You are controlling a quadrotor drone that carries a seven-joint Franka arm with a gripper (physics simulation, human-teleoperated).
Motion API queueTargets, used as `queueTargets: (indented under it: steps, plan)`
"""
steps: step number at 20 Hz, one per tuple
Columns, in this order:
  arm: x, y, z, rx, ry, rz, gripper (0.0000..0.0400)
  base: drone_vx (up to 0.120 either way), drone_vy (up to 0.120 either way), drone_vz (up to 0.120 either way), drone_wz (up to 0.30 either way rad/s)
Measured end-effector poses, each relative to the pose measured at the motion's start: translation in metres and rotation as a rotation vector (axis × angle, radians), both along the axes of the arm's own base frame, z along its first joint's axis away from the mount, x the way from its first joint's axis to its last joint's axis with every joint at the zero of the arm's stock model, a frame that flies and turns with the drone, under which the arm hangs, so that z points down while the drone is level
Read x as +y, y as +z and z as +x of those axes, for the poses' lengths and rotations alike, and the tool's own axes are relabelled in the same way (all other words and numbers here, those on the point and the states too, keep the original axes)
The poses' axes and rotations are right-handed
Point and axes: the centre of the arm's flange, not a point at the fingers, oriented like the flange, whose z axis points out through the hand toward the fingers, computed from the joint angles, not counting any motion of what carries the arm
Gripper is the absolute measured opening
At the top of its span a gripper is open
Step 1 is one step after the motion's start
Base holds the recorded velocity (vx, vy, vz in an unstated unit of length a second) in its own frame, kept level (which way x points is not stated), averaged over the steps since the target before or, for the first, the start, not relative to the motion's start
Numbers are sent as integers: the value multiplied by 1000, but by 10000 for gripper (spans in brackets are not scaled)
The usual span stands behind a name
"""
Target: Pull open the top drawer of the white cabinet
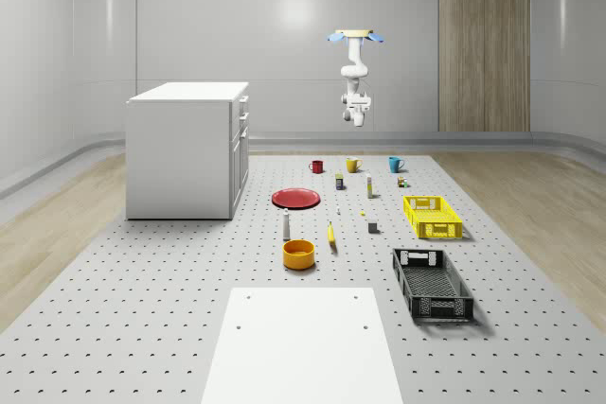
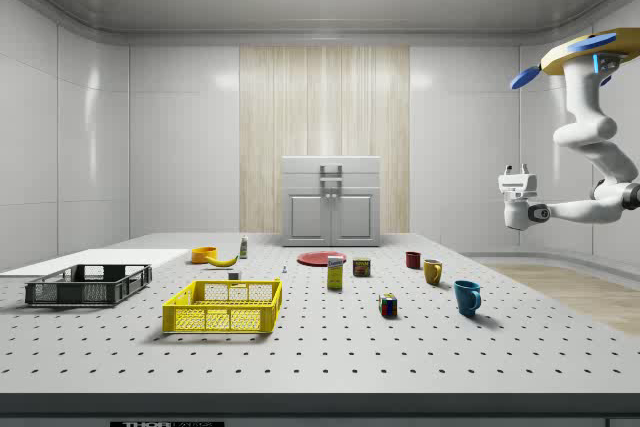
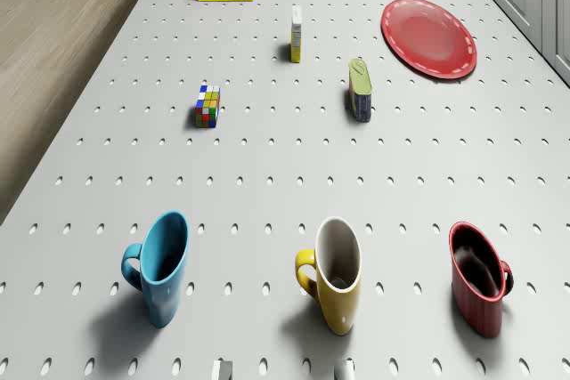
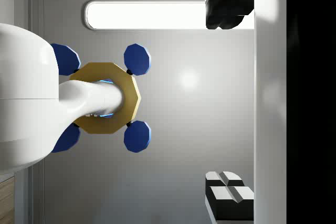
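Seemingly, drone (image 1: pixel 355 37) hovers beyond mugs (image 3: pixel 338 273), far from cabinet (image 1: pixel 185 149).

white cabinet (image 1: pixel 185 150), red plate (image 3: pixel 428 36), yellow crate (image 1: pixel 432 217), seemingly multicoloured cube (image 3: pixel 207 106).

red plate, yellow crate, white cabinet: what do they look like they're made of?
Red plate: glossy, smooth, likely plastic or glazed ceramic; the look leaves it open. Yellow crate: lattice walls with open slots, probably moulded plastic. White cabinet: flat matte white panels, possibly painted wood or metal; its drawer handles look metallic.
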Motion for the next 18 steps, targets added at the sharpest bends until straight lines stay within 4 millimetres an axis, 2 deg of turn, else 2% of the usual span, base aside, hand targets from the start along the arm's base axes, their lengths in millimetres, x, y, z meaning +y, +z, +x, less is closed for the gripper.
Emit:
queueTargets:
  steps: [2,5,12,14,16,18]
  plan:
    - [0,15,-3,-2,0,0,350,0,0,0,0]
    - [0,37,-4,-4,0,0,326,0,0,0,0]
    - [-1,75,-2,-9,-1,16,309,0,0,0,0]
    - [-30,76,-1,-7,-2,315,311,0,0,0,0]
    - [-58,66,0,-5,-1,628,313,0,0,0,0]
    - [-76,51,0,-3,1,886,313,0,0,0,0]
